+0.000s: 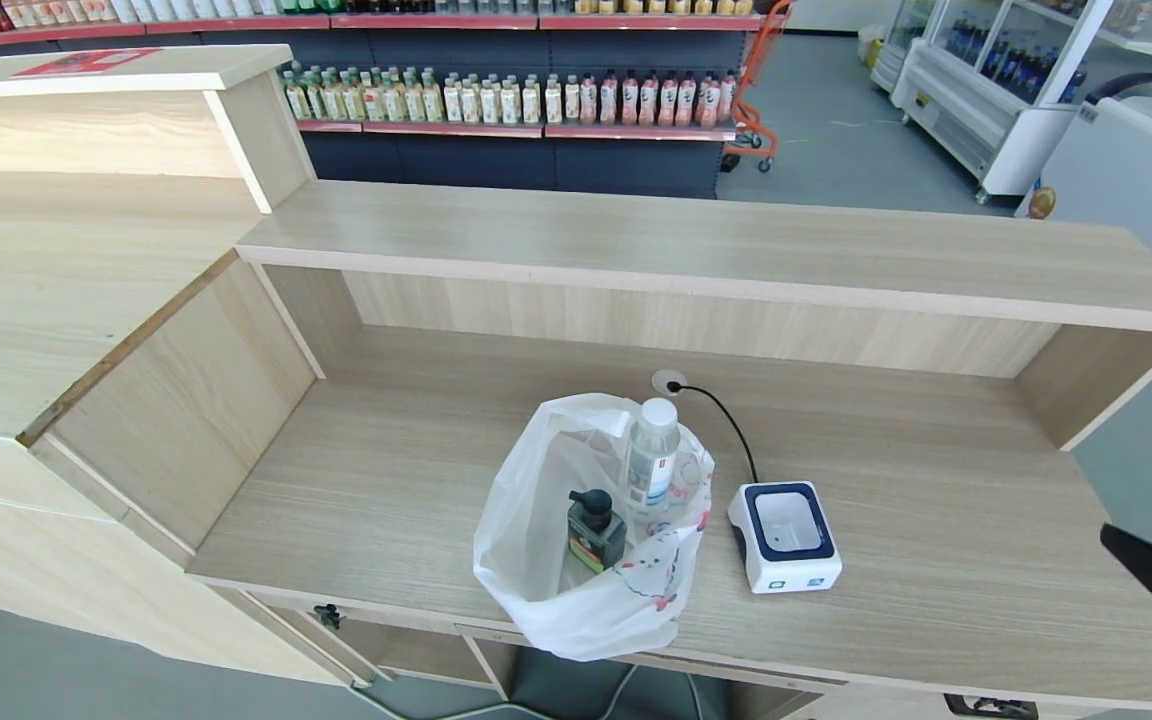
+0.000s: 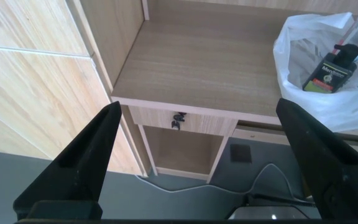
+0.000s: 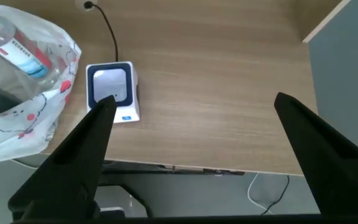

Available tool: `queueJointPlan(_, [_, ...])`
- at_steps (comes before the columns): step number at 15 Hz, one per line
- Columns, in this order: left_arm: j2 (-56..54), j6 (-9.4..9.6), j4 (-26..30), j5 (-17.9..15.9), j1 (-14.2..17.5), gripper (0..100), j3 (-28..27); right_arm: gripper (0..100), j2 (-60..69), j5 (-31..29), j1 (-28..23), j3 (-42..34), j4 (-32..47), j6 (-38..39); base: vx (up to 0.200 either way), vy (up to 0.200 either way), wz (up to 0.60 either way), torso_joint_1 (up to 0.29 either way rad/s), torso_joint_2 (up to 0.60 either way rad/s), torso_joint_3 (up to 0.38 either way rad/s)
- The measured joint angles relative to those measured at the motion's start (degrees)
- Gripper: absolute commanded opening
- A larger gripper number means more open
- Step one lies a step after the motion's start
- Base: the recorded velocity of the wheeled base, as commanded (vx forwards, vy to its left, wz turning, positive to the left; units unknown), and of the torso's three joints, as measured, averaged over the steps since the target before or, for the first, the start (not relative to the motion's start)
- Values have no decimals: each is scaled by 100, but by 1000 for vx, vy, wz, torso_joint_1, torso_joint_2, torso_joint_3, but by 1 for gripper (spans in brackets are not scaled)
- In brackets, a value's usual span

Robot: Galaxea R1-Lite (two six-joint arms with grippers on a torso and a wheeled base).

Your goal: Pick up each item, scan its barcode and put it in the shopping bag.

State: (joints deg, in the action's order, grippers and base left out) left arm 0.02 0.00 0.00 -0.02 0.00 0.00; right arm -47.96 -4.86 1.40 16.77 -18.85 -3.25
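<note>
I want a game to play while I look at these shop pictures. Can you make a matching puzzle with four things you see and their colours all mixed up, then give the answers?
Things:
1. tall bottle
2. short bottle
3. scanner
4. cable

Looks:
A. white with a dark blue frame on top
B. see-through with a white cap
C. thin and black
D. dark, with a black pump top

Pairs: 1-B, 2-D, 3-A, 4-C
</note>
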Motion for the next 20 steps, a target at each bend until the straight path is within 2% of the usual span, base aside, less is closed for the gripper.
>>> queueJointPlan(3, [0, 0, 0, 2, 0, 100, 0, 100, 1423, 187, -63, -1148, 177, 13, 0, 0, 0, 0, 0, 0])
queueJointPlan(6, [0, 0, 0, 2, 0, 100, 0, 100, 2801, 255, -226, -1548, 1070, -154, 0, 0, 0, 0, 0, 0])
queueJointPlan(8, [0, 0, 0, 0, 0, 100, 0, 100, 3583, 288, -388, -1634, 1693, -273, 0, 0, 0, 0, 0, 0])
queueJointPlan(10, [0, 2, 0, 2, 0, 100, 0, 100, 4122, -71, -329, -1666, 1776, -262, 0, 0, 0, 0, 0, 0])
queueJointPlan(12, [0, 0, 0, 2, 0, 100, 0, 100, 4448, -154, -244, -1670, 1927, -167, 0, 0, 0, 0, 0, 0])
queueJointPlan(17, [0, 0, 0, 2, 0, 100, 0, 100, 4786, -156, -161, -1664, 2083, -130, 0, 0, 0, 0, 0, 0])
queueJointPlan(20, [0, 0, 0, 0, 0, 100, 0, 100, 4817, -200, -156, -1657, 2111, 230, 0, 0, 0, 0, 0, 0])
